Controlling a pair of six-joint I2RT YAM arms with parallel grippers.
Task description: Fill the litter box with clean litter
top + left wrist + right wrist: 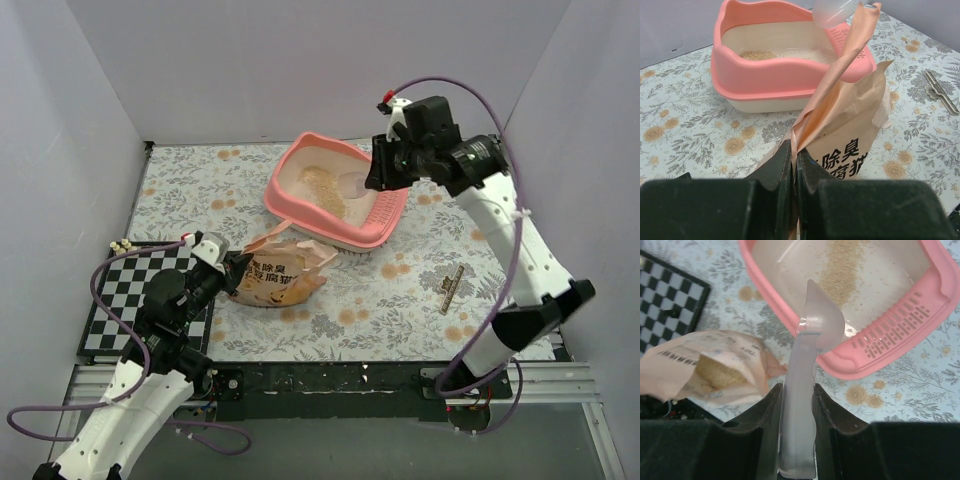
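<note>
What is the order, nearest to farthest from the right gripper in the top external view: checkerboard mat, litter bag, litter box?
1. litter box: at the back, directly beneath the right gripper.
2. litter bag: centre-left.
3. checkerboard mat: far left edge.

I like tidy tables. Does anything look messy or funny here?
Nothing looks spilled. The bag stands upright, open, its top strip pinched in the left tool. The box sits slantwise on the table, holding only a small litter patch.
</note>
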